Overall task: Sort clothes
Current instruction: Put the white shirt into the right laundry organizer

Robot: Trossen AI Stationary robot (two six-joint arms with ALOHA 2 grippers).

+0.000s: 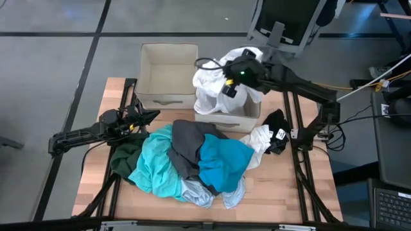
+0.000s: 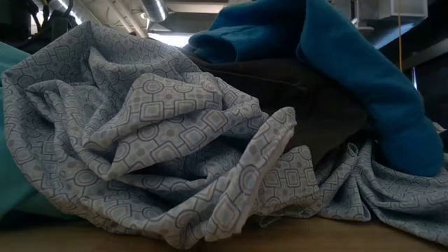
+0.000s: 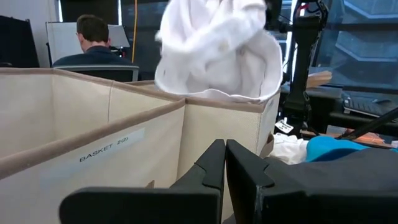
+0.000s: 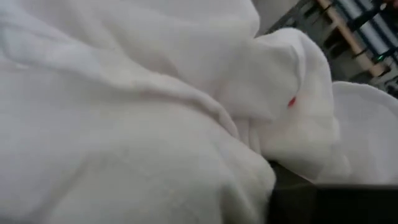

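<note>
A white garment (image 1: 209,86) hangs bunched over the right beige box (image 1: 232,120), held by my right gripper (image 1: 232,82), which is shut on it. In the left wrist view the garment (image 3: 217,50) reaches down to that box's rim (image 3: 217,104). The other clothes lie heaped on the table's near half: turquoise (image 1: 154,163), dark grey (image 1: 186,144), bright blue (image 1: 225,163), dark green (image 1: 125,154) and a patterned pale piece (image 2: 175,140). My left gripper (image 1: 153,115) waits shut at the table's left, beside the left box (image 1: 168,99). My right gripper holds the white garment's upper part (image 4: 155,112) from above, slanting down. The cloth fills its wrist view and hides the fingers, so the kind of hold cannot be told. The garment hangs slack below it, its lower part (image 3: 249,87) at the right box's rim.
A white piece (image 1: 260,138) and a black piece (image 1: 276,122) lie on the table right of the heap. The two boxes stand side by side at the table's far edge. A person (image 3: 93,37) sits beyond the table, back turned.
</note>
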